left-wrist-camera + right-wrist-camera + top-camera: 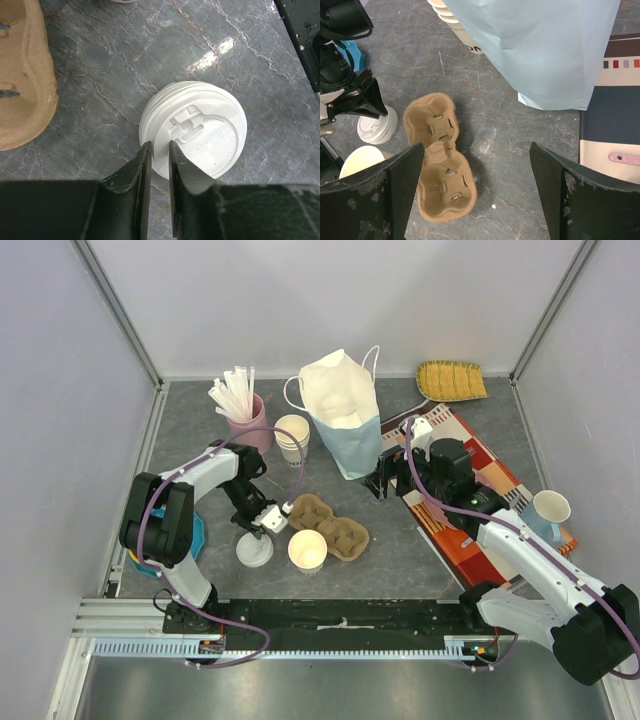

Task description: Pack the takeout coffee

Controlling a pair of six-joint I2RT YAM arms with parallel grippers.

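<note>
Coffee cup (307,550): lidless and upright, just beside the near end of the pulp carrier (330,525).
Handling: probably light and thin-walled, easily crushed or spilt; best held low around the wall (not by the rim).
Left gripper (157,150): jaws nearly together astride the rim of the top lid (200,127) of a stack; whether it already pinches cannot be told.
Right gripper (477,147): spread wide, empty, to the right of and behind the carrier.
Obstacles: paper bag (345,430) behind the carrier; spare cups (292,437) and straws (235,395) beyond.
</note>
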